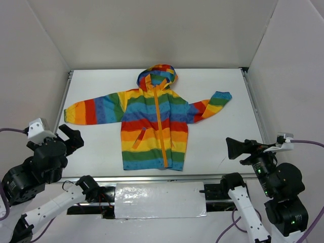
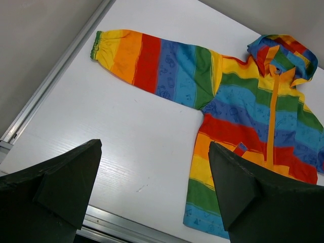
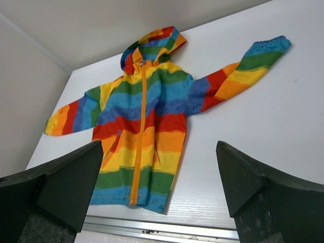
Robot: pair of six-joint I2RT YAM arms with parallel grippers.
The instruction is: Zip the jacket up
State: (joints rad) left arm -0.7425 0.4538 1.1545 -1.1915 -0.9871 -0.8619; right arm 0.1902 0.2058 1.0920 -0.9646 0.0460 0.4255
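The rainbow-striped hooded jacket (image 1: 154,121) lies flat, front up, in the middle of the white table, hood to the back, sleeves spread left and right. Its orange front zipper (image 1: 161,129) runs from hem to collar. The jacket also shows in the left wrist view (image 2: 243,121) and the right wrist view (image 3: 147,126). My left gripper (image 1: 71,137) is open and empty above the table's near left edge, left of the jacket. My right gripper (image 1: 234,148) is open and empty near the table's front right, right of the hem.
The white table (image 1: 223,136) has metal rails along its left side (image 1: 65,98), right side (image 1: 253,106) and front edge. White walls enclose the back and both sides. A silver-taped plate (image 1: 159,200) lies between the arm bases.
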